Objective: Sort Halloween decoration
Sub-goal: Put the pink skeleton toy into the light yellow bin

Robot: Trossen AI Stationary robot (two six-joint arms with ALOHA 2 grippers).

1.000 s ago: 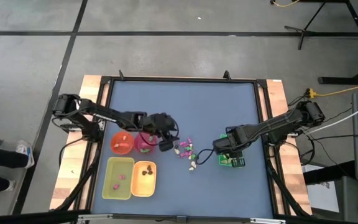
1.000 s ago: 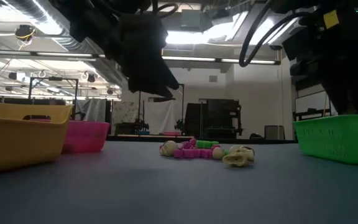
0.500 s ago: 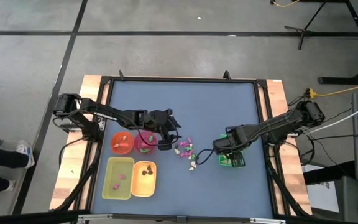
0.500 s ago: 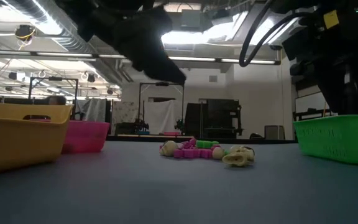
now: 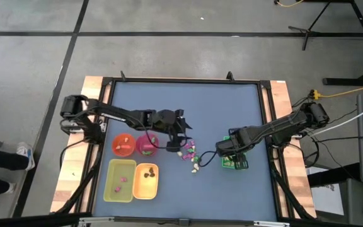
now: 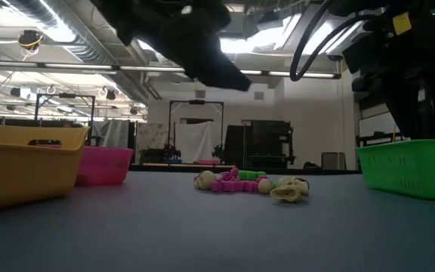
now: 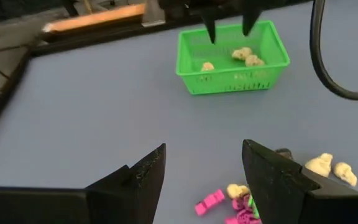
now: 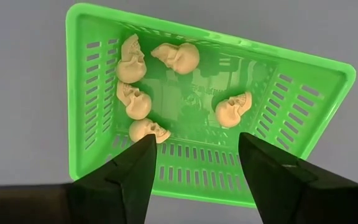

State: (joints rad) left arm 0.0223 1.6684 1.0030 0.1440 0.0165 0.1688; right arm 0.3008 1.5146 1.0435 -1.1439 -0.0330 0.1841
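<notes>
While the right gripper [image 8: 192, 163] hangs spread and empty over the green basket [image 8: 84, 74], five cream skulls [image 8: 178, 57] lie inside it. Near the basket, the left gripper [image 7: 202, 171] hovers with fingers apart, holding nothing, above the loose pile of magenta, green and cream trinkets [image 5: 188, 151] on the blue table [image 5: 219, 107].

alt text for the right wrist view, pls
Looking down past the open right gripper into a green tray on the blue table. Five cream skull trinkets lie inside, four clustered toward one end and one apart.
</notes>
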